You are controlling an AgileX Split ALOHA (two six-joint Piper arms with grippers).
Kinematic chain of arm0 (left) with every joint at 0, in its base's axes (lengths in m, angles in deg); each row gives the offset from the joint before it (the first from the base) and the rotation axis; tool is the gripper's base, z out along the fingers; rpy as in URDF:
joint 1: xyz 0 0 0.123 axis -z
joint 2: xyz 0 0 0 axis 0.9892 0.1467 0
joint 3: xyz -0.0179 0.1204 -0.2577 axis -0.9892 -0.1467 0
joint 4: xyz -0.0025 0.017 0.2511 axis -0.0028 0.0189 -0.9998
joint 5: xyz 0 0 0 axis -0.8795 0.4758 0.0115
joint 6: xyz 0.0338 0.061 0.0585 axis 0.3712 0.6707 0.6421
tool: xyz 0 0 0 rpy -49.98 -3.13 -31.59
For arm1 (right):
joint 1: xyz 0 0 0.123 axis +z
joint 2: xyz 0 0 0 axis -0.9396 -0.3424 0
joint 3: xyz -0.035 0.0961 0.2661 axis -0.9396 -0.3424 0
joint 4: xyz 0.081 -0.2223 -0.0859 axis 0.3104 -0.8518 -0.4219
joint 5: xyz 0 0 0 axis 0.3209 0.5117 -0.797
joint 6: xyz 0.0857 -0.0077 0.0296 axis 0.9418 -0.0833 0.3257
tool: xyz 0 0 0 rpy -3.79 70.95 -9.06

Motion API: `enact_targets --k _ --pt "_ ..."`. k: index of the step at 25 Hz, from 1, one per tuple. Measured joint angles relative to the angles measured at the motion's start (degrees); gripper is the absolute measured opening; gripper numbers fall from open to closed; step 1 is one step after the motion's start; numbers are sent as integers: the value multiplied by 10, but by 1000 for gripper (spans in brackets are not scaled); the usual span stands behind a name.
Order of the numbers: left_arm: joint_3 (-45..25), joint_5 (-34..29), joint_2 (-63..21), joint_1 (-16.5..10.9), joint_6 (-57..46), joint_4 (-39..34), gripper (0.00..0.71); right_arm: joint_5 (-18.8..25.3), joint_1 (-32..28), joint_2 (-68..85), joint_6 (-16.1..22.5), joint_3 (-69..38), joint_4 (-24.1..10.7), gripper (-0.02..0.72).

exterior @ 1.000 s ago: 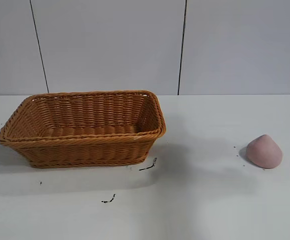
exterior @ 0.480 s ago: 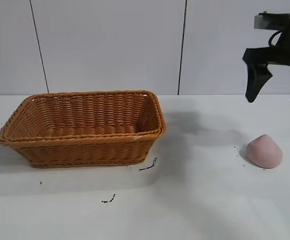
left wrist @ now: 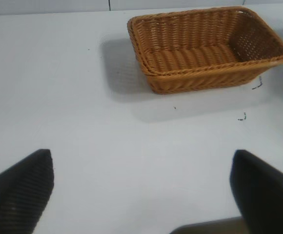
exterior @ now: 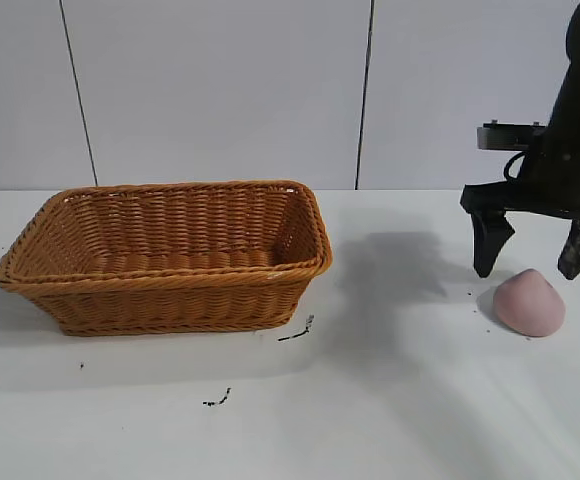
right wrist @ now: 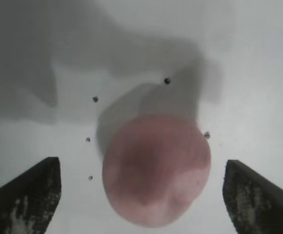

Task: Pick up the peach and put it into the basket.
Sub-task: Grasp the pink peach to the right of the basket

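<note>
**Wide jaws above the peach, basket waiting far off**

We counted one table [exterior: 400, 420], one basket [exterior: 170, 255], one peach [exterior: 529, 303] and two grippers, though only one showed from outside. The white table was the biggest thing before us, carrying a few small black marks [exterior: 295, 333] just in front of the basket. Next in size, the orange-brown wicker basket sat on the table's left half in the exterior view, with nothing visible in it. The right gripper [exterior: 538, 250] hung on the right side, pointing down, its two dark fingers spread wide, one tip on each side of the peach and just above it, touching nothing that we could see. The peach lay on the table at the right, well apart from the basket, its blunt point upward.

The right wrist view gave us what the exterior could not: the peach [right wrist: 156, 170] sat squarely between the parted fingers [right wrist: 27, 195], with dark specks on the table around it. The left wrist view alone showed the left gripper [left wrist: 141, 190], also standing wide, holding nothing, looking across bare table toward the basket [left wrist: 205, 48]. We could read no writing or labels anywhere.
</note>
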Motion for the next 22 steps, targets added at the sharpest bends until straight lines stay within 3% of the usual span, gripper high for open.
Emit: enact_targets --k 13,15,17,22 --pt "0 0 0 0 0 0 694 18 0 -28 4 1 -6 623" --pt "0 0 0 0 0 0 694 18 0 -27 4 1 -6 589" --pt "0 0 0 0 0 0 694 18 0 -27 4 1 -6 488" --pt "0 0 0 0 0 0 694 27 0 -26 -3 1 -10 41"
